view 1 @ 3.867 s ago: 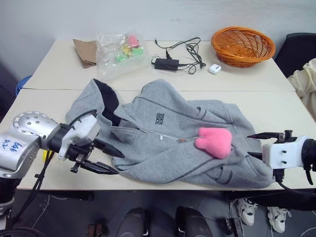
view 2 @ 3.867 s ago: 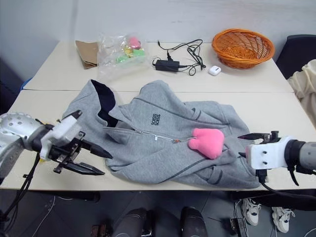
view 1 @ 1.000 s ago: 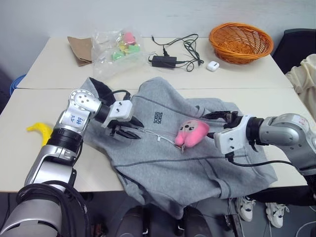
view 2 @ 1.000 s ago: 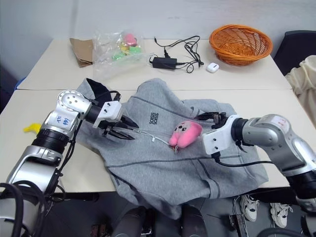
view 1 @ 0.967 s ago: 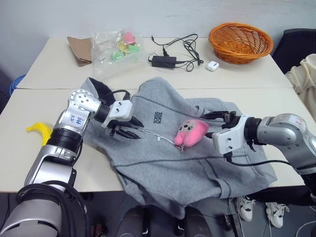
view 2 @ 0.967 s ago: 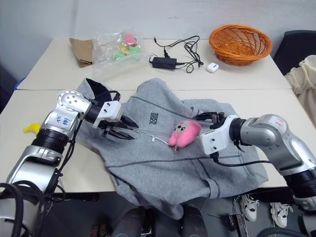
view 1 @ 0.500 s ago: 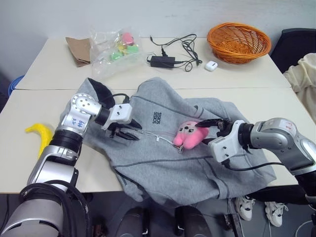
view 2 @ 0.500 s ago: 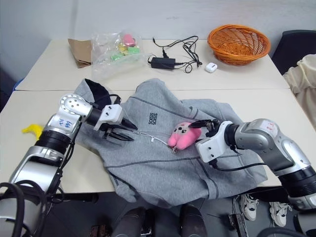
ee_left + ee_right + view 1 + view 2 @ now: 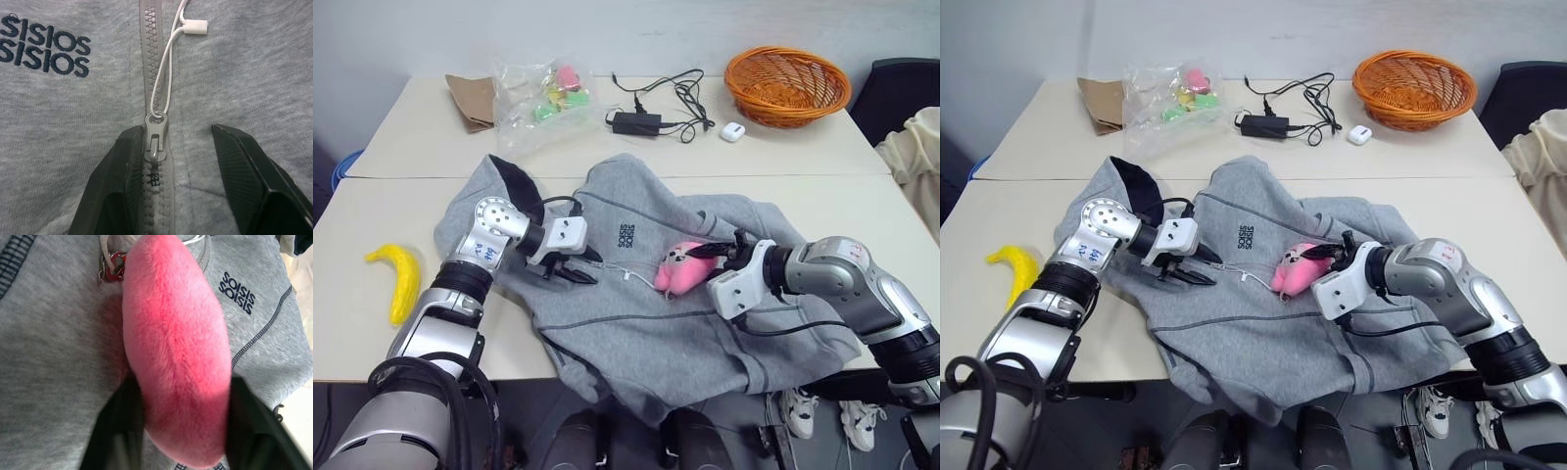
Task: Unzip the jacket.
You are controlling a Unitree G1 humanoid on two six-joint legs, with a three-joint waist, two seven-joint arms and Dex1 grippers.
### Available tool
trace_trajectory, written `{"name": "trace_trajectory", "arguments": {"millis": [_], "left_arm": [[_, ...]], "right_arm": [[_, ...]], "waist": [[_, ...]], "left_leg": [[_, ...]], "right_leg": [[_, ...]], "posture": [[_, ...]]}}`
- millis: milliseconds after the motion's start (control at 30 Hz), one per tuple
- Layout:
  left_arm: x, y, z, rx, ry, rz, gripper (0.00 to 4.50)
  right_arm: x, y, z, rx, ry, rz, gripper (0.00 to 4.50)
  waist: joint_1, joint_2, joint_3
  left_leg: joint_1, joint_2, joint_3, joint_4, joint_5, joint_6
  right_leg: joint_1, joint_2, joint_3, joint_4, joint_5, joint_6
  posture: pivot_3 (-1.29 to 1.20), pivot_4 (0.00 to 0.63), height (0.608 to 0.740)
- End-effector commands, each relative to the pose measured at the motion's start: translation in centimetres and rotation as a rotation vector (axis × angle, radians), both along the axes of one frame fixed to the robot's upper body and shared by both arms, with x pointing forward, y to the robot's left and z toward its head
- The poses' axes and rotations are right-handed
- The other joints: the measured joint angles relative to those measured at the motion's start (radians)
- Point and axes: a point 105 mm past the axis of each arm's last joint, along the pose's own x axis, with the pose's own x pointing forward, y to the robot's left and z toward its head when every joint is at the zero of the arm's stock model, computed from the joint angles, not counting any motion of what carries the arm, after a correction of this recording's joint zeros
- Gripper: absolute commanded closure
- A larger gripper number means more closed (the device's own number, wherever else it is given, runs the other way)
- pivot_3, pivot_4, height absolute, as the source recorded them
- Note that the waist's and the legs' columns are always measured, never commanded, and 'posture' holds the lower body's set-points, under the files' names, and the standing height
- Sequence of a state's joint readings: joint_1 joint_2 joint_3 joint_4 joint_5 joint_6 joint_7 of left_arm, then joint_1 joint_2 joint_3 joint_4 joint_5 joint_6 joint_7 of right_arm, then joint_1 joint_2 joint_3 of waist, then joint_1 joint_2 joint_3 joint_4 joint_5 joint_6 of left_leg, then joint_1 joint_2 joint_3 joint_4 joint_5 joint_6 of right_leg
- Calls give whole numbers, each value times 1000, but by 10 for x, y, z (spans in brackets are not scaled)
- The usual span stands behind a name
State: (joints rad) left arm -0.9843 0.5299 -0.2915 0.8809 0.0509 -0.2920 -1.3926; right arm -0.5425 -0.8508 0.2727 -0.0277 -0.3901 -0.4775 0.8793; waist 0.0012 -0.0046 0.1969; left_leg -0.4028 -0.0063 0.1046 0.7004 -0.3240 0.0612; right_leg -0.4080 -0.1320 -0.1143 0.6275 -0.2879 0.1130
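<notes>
The light grey hooded jacket [image 9: 646, 323] lies spread on the table, front up, one side hanging over the near edge. My left gripper [image 9: 579, 272] rests on the chest just below the collar. Its black fingers [image 9: 122, 186] stand open on either side of the grey zipper slider [image 9: 155, 137], which touches one finger. A white cord with a small tab [image 9: 195, 27] runs from the slider. My right gripper [image 9: 707, 257] is shut on a pink plush toy [image 9: 677, 269] lying on the zipper line mid-chest. A red ring [image 9: 115, 262] links the toy to the cord.
A yellow banana [image 9: 399, 279] lies at the left of the near table. The far table holds an orange basket [image 9: 788, 86], a charger with cable [image 9: 641, 120], a small white case [image 9: 731, 131], a plastic bag of toys [image 9: 543, 98] and brown paper [image 9: 470, 98]. Cream cloth [image 9: 915, 157] hangs at the right.
My right gripper has reached the pink plush toy and closed its fingers around it. My left gripper has moved across and down onto the jacket at the zipper slider, still open.
</notes>
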Motion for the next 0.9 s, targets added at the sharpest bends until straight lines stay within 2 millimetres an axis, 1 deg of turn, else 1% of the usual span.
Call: {"name": "trace_trajectory", "arguments": {"millis": [33,67,100,133,200,233,300,367,433,500,600,633,667,733,767,800,867,900], "left_arm": [[2,9,-9,45,8,37,2153],[2,10,-10,50,9,38,2153],[2,12,-11,57,9,38,2153],[1,13,-13,64,9,40,2153],[1,16,-15,71,9,44,2153],[1,16,-15,72,9,47,2153],[1,18,-16,73,10,51,2153],[1,19,-19,75,11,54,2153],[1,19,-20,74,12,57,2153],[1,20,-21,72,13,63,2153],[1,21,-22,71,13,67,2153],[1,21,-22,71,13,68,2153],[1,21,-23,71,13,69,2153],[0,21,-24,70,12,68,2153],[0,21,-24,69,12,67,2153],[0,21,-24,69,11,67,2153],[0,19,-23,65,6,66,2153],[0,19,-23,63,3,65,2153]], "right_arm": [[-2,-3,16,37,-37,-10,3896],[-2,-6,20,60,-34,-30,4193],[-3,-10,24,86,-30,-53,4397],[-4,-16,31,148,-10,-98,4483],[-8,-27,44,291,43,-184,4483],[-11,-36,51,358,73,-234,4483],[-17,-56,59,430,99,-321,4483],[-21,-92,74,554,108,-472,4483],[-25,-119,85,670,118,-582,4483],[-28,-144,92,778,122,-677,4483],[-31,-175,96,882,127,-791,4483],[-31,-195,96,933,121,-860,4483],[-32,-209,95,970,116,-907,4483],[-36,-258,97,1084,67,-1069,4483],[-38,-275,97,1124,47,-1124,4483],[-39,-285,98,1148,36,-1157,4483],[-45,-327,103,1253,-38,-1286,4483],[-49,-342,105,1295,-68,-1333,4483]], "waist": [[0,0,0],[0,0,0],[0,0,0],[2,0,0],[3,0,0],[2,0,0],[3,0,0],[4,0,0],[6,0,0],[6,0,0],[5,0,-1],[4,0,-1],[3,0,-1],[5,0,-1],[5,0,-1],[5,1,-1],[-1,3,-2],[-4,5,-2]], "left_leg": [[0,0,0,0,0,0],[0,0,0,0,0,0],[0,0,0,0,0,0],[0,0,0,0,0,0],[0,0,-1,0,0,0],[0,0,-1,0,0,0],[0,0,-1,0,0,0],[1,0,-2,0,0,0],[2,0,-2,0,0,0],[2,0,-2,0,0,0],[4,0,-2,-1,0,0],[5,0,-2,-1,0,0],[5,0,-2,-1,0,0],[5,0,-2,-1,0,0],[5,0,-2,-1,0,0],[5,-1,-1,-1,0,0],[7,-1,-1,-2,0,0],[9,0,0,-3,0,0]], "right_leg": [[0,0,0,0,0,0],[0,0,0,0,0,0],[0,0,0,0,0,0],[0,0,0,0,0,0],[0,0,0,0,0,0],[0,0,-1,0,0,0],[1,0,-1,0,0,0],[1,0,-1,0,0,0],[3,0,-1,0,0,0],[3,-1,-1,0,0,0],[4,-1,0,0,0,0],[5,-1,0,0,0,0],[5,-1,0,0,0,0],[5,-2,0,0,0,0],[5,-2,0,0,0,0],[5,-3,0,0,0,0],[6,-5,1,0,0,-1],[7,-7,2,-1,0,-1]], "posture": [[0,150,740],[0,150,740],[0,150,740],[0,150,740],[0,150,740],[0,150,740],[0,150,740],[0,150,740],[0,150,740],[0,150,740],[0,150,740],[0,150,740],[0,150,740],[0,150,740],[0,150,740],[0,150,740],[0,150,740],[0,150,740]]}}
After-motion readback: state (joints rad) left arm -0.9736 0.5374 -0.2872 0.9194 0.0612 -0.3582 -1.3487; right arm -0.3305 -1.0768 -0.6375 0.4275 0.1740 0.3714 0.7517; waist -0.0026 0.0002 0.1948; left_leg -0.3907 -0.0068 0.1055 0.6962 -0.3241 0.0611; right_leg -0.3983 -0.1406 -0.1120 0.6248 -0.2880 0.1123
